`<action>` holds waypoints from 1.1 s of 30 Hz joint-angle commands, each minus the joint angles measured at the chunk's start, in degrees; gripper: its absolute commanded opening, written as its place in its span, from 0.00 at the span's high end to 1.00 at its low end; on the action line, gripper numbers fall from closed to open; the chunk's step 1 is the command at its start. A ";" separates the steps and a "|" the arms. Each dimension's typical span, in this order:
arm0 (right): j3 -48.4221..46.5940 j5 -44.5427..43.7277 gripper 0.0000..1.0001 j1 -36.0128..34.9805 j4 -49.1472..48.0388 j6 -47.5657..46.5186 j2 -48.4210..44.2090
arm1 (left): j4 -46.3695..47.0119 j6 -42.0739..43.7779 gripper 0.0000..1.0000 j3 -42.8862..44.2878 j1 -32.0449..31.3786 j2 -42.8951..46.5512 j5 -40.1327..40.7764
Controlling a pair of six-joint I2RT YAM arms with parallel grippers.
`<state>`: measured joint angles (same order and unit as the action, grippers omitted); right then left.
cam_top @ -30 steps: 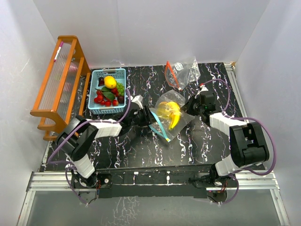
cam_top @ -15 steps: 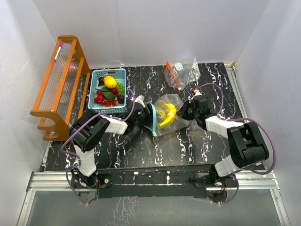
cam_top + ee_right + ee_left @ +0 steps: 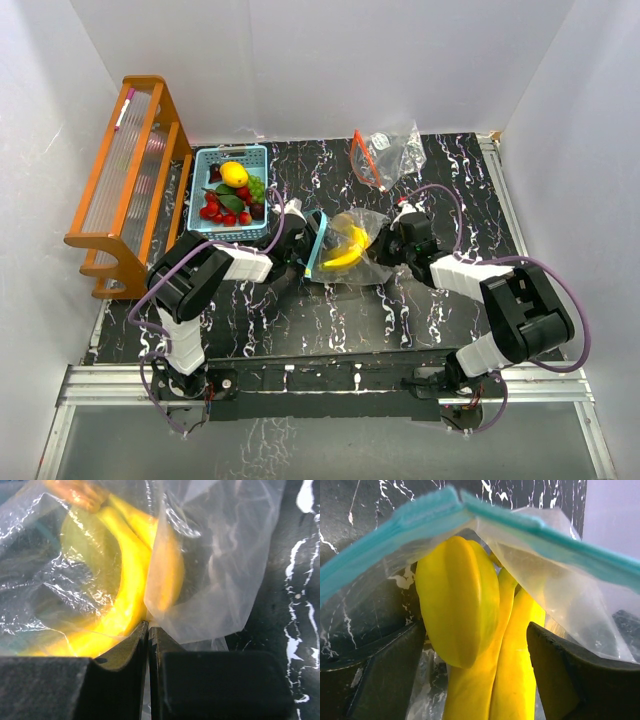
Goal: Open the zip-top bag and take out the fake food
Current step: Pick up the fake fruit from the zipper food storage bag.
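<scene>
2 arms share 1 build. The left arm (image 3: 232,266) and the right arm (image 3: 462,271) each alternate smooth white link shells with chunky black joint housings, the biggest black block at the elbow. A thin purple cable (image 3: 125,315) runs in a slack loop along the left arm, and a second purple cable (image 3: 575,295) along the right. The left gripper (image 3: 474,630) has 2 dark, matte, wedge-shaped fingers (image 3: 380,680) with grainy faces. The right gripper (image 3: 148,630) has 2 black, square-edged fingers (image 3: 220,685).

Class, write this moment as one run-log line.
left gripper: jaws open at zip-top bag zip end | right gripper: jaws shut on bag film | bananas: inside bag
</scene>
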<state>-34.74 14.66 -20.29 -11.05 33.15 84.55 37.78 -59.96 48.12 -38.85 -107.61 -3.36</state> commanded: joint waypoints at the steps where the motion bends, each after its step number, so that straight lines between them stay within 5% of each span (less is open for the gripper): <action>1: 0.64 0.15 0.92 -2.23 -4.42 0.75 -0.92 | -2.69 0.04 0.18 1.72 -0.16 -0.71 2.28; 4: 0.52 -0.05 0.92 -3.16 -5.11 0.95 -0.84 | -2.59 0.20 0.22 2.81 -0.09 -2.27 2.22; 7: 0.16 -0.16 0.92 -3.51 -4.90 0.58 -1.17 | -3.66 0.24 0.48 3.69 -0.08 -3.01 2.66; 14: -0.26 -1.32 0.92 -3.52 -3.54 -0.95 -2.29 | -3.51 2.54 0.70 3.36 0.33 -2.32 2.68; 26: -6.30 -0.97 0.92 5.40 -1.60 -2.10 -0.94 | -14.72 12.80 0.71 -0.34 2.20 14.17 1.91; 33: -7.49 0.55 0.92 11.76 -1.53 -2.72 0.06 | -14.81 12.52 0.71 -5.75 8.65 20.34 -2.96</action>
<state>-40.10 13.76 -11.09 -10.72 31.57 84.07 25.63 -48.62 45.30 -34.30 -90.54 -3.88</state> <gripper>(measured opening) 0.078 0.534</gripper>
